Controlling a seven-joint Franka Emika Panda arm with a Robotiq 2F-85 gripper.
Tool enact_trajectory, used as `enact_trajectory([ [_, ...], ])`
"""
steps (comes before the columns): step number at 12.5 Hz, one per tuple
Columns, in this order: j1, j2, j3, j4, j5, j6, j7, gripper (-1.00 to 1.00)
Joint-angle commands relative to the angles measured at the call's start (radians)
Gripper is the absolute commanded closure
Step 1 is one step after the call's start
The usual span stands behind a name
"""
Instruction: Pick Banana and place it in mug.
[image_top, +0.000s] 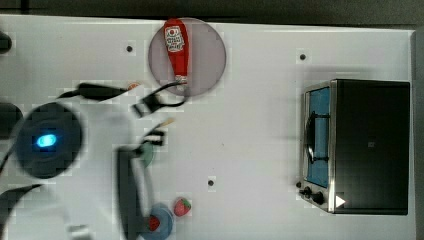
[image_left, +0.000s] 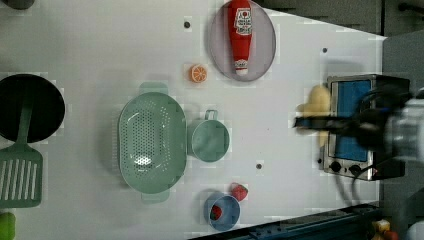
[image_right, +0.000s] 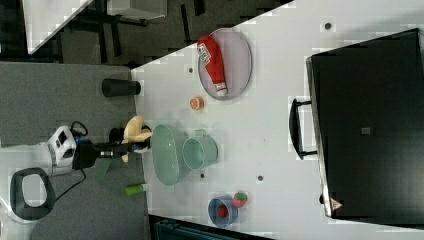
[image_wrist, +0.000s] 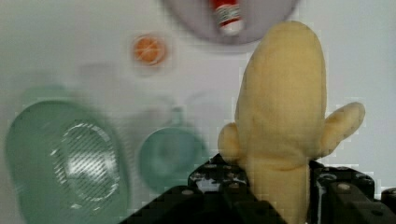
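White tabletop is spreading below while the gripper (image_wrist: 275, 196) is clenching the banana (image_wrist: 280, 116) by its base, aloft and well apart from the mug (image_left: 210, 140). Soft and light, it is probably squashing slightly under the grasp.

Even, bright light washes the white desk (image_left: 100, 45) nearly to glare, and shadows beside the colander (image_left: 152, 141) are faint and soft. In the wrist view the banana (image_wrist: 280, 116) is fairly sharp, while the colander behind it smears with motion blur. All views are blocky; the arm (image_top: 47, 140) blurs in the top view.
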Motion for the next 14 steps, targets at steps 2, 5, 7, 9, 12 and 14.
enact_trajectory([
  [2,0.009,0.061,0.099,-0.021,0.003,-0.019,0.338,0.30],
  [5,0.009,0.135,0.129,-0.091,0.007,0.149,0.381,0.30],
  [7,0.009,0.179,0.130,-0.143,0.007,0.273,0.381,0.30],
  [9,0.009,0.211,0.130,-0.180,0.007,0.322,0.381,0.30],
  [12,0.008,0.239,0.127,-0.203,0.007,0.377,0.381,0.29],
  [14,0.008,0.247,0.129,-0.216,0.007,0.404,0.381,-0.22],
])
